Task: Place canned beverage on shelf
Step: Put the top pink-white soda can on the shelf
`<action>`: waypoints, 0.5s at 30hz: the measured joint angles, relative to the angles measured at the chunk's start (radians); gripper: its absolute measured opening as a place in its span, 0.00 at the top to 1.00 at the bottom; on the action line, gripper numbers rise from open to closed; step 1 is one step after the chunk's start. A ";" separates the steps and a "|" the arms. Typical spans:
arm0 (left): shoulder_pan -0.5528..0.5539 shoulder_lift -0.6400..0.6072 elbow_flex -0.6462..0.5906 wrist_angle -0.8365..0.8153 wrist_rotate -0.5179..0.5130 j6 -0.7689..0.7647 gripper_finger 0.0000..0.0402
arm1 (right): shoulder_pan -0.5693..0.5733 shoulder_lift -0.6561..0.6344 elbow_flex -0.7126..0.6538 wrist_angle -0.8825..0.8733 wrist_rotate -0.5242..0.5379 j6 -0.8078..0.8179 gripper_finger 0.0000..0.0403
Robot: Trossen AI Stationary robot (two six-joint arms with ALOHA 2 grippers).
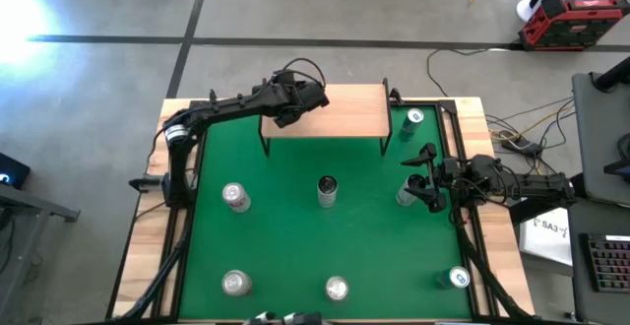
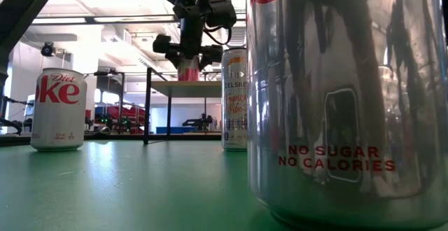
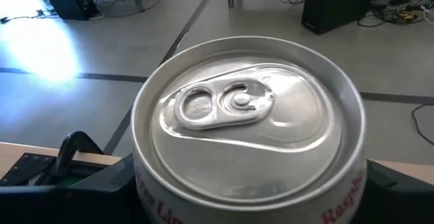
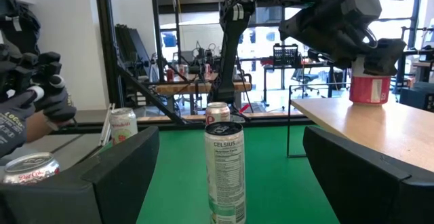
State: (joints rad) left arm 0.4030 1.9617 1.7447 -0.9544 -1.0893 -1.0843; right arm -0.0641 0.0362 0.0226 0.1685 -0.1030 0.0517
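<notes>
A red-and-white can (image 4: 369,89) stands upright on the left part of the light-wood shelf (image 1: 340,118). The left wrist view shows its silver top (image 3: 244,115) from above. My left gripper (image 1: 295,103) reaches over the shelf from the table's left and is shut on this can. My right gripper (image 1: 425,179) waits open at the table's right edge, with a can (image 1: 408,195) standing close beside it. A tall Celsius can (image 1: 327,190) stands in the middle of the green mat (image 1: 285,236). My left gripper has the can's upper side wall, just under the rim (image 3: 139,183), between its two fingers, one on each side. The fingers (image 3: 112,187) come from the table's left, slanting down. The can stands upright with its bottom (image 4: 369,100) on the shelf board.
Other cans stand on the mat at left (image 1: 234,197), near left (image 1: 234,284), near middle (image 1: 337,288) and near right (image 1: 458,278). One more (image 1: 411,118) stands to the right of the shelf. A gloved hand (image 4: 30,95) shows at the table's near side.
</notes>
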 joint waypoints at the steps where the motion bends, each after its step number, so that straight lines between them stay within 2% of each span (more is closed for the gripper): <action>1: 0.000 0.000 0.000 -0.003 0.000 -0.007 0.30 | 0.000 0.000 0.000 0.000 0.000 0.000 0.11; 5: -0.003 0.000 0.000 -0.034 -0.019 -0.087 0.26 | 0.000 0.000 0.000 0.000 0.000 0.000 0.11; 10: -0.006 0.000 0.008 -0.117 -0.028 -0.194 0.27 | 0.000 0.000 0.000 0.000 0.000 0.000 0.11; 15: -0.007 0.000 0.009 -0.147 -0.031 -0.219 0.28 | 0.000 0.000 0.000 0.000 0.000 0.000 0.11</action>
State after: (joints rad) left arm 0.3958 1.9617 1.7535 -1.1010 -1.1204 -1.3034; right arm -0.0643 0.0361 0.0227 0.1684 -0.1028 0.0517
